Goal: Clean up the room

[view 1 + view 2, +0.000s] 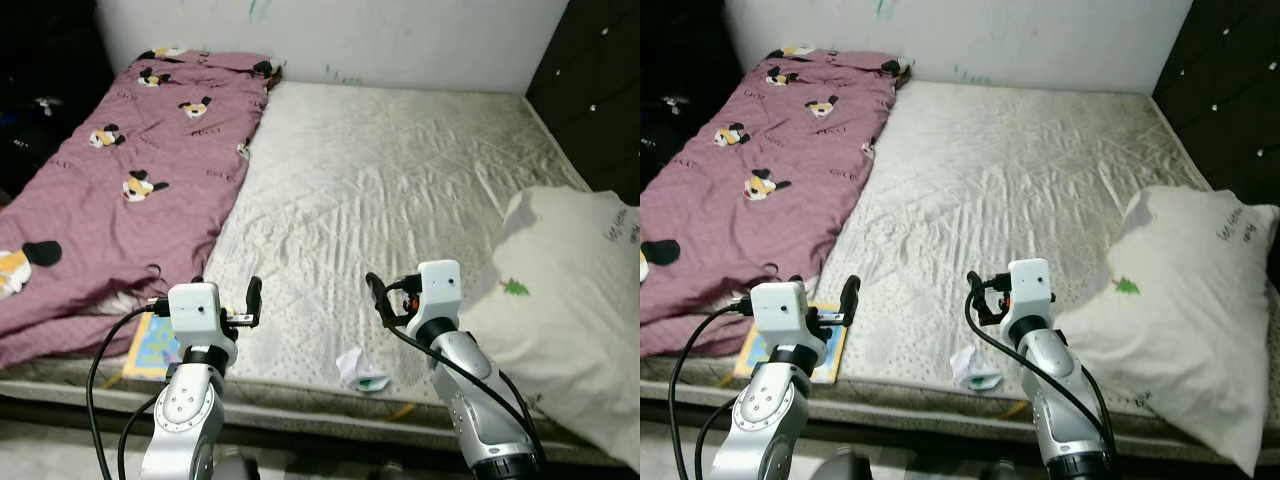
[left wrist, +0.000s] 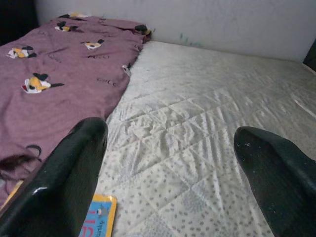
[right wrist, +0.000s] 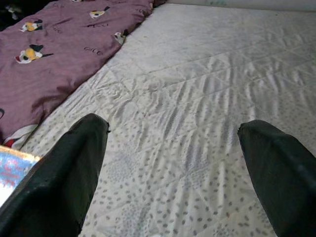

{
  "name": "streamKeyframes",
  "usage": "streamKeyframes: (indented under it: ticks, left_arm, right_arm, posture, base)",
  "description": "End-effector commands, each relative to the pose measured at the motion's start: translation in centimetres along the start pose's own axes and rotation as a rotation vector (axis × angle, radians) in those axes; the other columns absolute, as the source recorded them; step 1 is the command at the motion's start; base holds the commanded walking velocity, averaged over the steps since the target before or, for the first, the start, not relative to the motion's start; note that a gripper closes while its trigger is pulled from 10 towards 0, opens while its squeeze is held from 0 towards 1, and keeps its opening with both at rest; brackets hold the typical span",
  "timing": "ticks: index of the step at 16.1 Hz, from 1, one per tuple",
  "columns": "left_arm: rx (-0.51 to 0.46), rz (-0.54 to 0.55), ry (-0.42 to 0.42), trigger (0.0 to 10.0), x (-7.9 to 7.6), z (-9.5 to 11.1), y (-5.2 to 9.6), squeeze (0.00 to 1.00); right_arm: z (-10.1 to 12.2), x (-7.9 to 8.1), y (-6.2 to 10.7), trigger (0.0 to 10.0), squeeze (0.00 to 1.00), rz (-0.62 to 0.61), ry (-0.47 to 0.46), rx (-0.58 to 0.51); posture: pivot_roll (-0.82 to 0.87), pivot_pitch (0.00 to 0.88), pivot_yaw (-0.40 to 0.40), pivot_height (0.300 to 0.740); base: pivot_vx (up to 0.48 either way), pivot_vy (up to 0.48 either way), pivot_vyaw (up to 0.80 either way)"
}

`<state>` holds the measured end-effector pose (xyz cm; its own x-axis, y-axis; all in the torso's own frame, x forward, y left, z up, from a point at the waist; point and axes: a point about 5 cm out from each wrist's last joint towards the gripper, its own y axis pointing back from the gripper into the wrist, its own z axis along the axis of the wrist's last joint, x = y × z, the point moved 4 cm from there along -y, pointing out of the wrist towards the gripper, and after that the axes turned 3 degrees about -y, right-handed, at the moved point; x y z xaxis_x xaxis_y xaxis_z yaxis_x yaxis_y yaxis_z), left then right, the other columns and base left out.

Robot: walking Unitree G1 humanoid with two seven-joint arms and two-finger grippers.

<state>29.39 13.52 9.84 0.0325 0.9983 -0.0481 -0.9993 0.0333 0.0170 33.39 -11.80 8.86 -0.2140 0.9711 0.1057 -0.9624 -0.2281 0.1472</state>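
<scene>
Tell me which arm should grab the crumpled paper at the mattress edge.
Right. The crumpled paper lies just below the right tool, which is open; the left tool sits farther off, nearer the book.

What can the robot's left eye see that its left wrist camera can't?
Extra in the left eye view: a white pillow on the right, crumpled paper near the bed's front edge, and the right gripper raised over the bed.

Extra in the left wrist view: a close look along the left gripper, its jaws wide apart with nothing between them.

Shared: the purple blanket, the mattress, and a blue and yellow book at the blanket's edge.
</scene>
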Motion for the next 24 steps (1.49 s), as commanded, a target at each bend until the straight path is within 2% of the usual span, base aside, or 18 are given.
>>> streamKeyframes:
  ticks: [1,7,12,16,18,21,24]
  left_arm:
    - [0.01,0.021,-0.005,10.0,0.4,-0.2,0.1,0.0]
    - [0.002,0.023,0.001,10.0,0.2,-0.1,-0.1,0.0]
    - [0.005,0.025,0.005,10.0,0.1,-0.2,-0.2,0.0]
    - [0.002,0.004,0.022,10.0,-0.2,-0.2,-0.1,0.0]
    - [-0.006,-0.013,0.031,10.0,-0.4,0.0,-0.1,0.0]
    - [-0.014,-0.044,0.046,10.0,-0.7,0.1,0.0,0.0]
    - [-0.019,-0.062,0.054,10.0,-1.0,0.3,0.1,0.0]
  right_arm:
    - [0.2,0.1,0.1,10.0,0.0,0.008,0.001,-0.009]
    - [1.4,0.4,-0.6,10.0,0.0,0.029,0.002,-0.045]
    - [1.3,1.0,-0.5,10.0,0.0,0.065,0.01,-0.046]
    - [1.3,1.0,-0.6,10.0,0.0,0.068,0.007,-0.043]
    - [1.4,1.4,-0.6,10.0,0.0,0.091,0.034,-0.05]
    - [1.3,1.7,-0.6,10.0,0.0,0.104,0.031,-0.048]
    - [0.9,1.4,-0.7,10.0,0.0,0.089,0.028,-0.032]
  posture:
    - [0.06,0.095,-0.032,0.615]
    - [0.06,0.094,-0.033,0.615]
    - [0.05,0.1,-0.037,0.565]
    - [0.05,0.094,-0.035,0.565]
    - [0.06,0.092,-0.036,0.565]
    - [0.06,0.086,-0.035,0.565]
    - [0.06,0.083,-0.035,0.565]
  base:
    - [0.0,0.0,0.0]
    - [0.0,0.0,0.0]
    - [0.0,0.0,0.0]
    - [0.0,0.0,0.0]
    - [0.0,0.0,0.0]
    - [0.0,0.0,0.8]
    - [0.0,0.0,0.15]
